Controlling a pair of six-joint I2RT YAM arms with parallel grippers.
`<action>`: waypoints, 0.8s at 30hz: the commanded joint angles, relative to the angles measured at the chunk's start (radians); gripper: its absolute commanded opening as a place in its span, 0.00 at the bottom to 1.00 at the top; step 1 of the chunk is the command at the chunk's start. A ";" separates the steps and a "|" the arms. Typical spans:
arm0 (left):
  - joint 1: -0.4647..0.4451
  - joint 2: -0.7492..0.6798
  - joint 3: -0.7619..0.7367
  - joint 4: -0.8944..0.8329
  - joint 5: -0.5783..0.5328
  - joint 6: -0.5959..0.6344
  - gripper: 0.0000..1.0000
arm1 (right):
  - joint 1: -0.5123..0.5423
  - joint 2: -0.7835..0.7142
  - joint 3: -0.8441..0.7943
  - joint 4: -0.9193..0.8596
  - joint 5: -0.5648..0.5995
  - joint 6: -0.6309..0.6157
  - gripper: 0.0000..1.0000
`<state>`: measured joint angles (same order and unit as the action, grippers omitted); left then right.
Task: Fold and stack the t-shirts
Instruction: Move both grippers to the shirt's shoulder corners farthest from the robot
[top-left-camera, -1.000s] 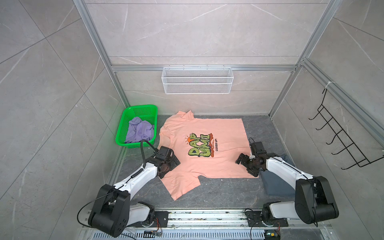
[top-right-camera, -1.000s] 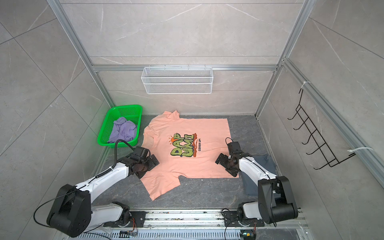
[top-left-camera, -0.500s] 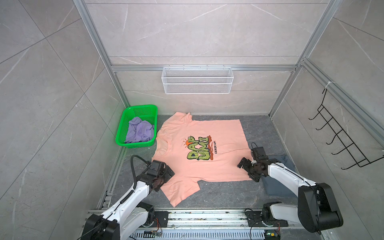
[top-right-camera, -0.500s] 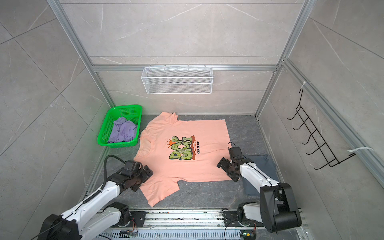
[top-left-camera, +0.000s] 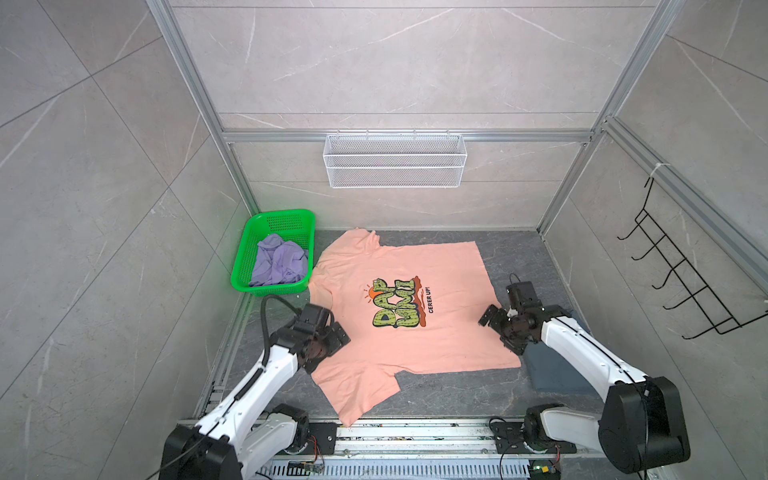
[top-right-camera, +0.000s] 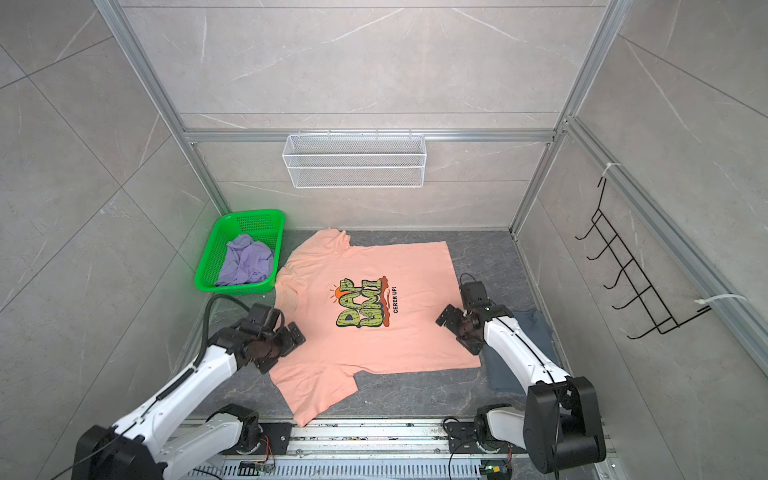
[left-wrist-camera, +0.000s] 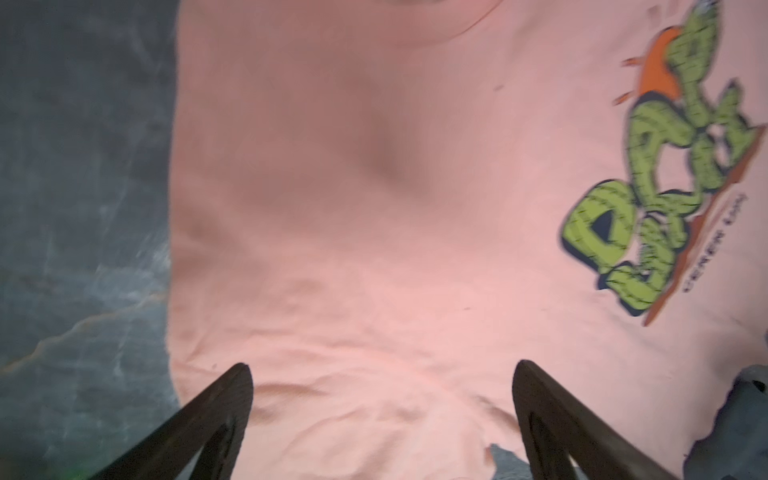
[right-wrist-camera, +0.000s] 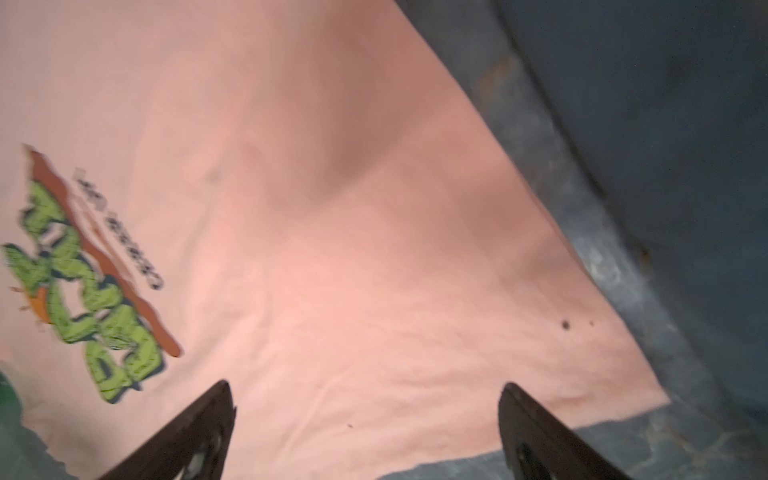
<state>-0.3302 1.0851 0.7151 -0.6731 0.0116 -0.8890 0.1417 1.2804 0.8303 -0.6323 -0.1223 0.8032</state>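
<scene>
One shirt seemingly done: the peach shirt (top-left-camera: 399, 299) is lying unfolded at the table (top-left-camera: 449, 395) centre.
The left tool (left-wrist-camera: 380, 370) and right tool (right-wrist-camera: 365, 386) are hovering over it, wide open, empty. The blue-grey shirt (top-left-camera: 548, 376) is lying folded at 4 o'clock; the lavender shirt (top-left-camera: 276, 264) is waiting in the basket (top-left-camera: 286, 224) at 10 o'clock.

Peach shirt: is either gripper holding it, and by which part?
Nothing is held. The left gripper and right gripper both stand open over the peach shirt, with no cloth between their jaws.

Top views bright, even; wrist views dim, seemingly motion-blurred.
</scene>
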 joint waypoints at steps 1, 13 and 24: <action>0.006 0.132 0.151 0.055 0.029 0.153 1.00 | -0.004 0.078 0.115 0.050 0.019 -0.030 1.00; 0.040 0.696 0.649 0.133 0.065 0.293 0.99 | -0.005 0.485 0.424 0.263 -0.068 -0.064 0.99; 0.061 0.961 0.847 0.139 0.160 0.312 0.99 | -0.065 0.591 0.348 0.327 -0.096 0.000 0.98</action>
<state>-0.2726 2.0102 1.5269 -0.5323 0.1123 -0.6056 0.1055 1.8500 1.2224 -0.3332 -0.1989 0.7753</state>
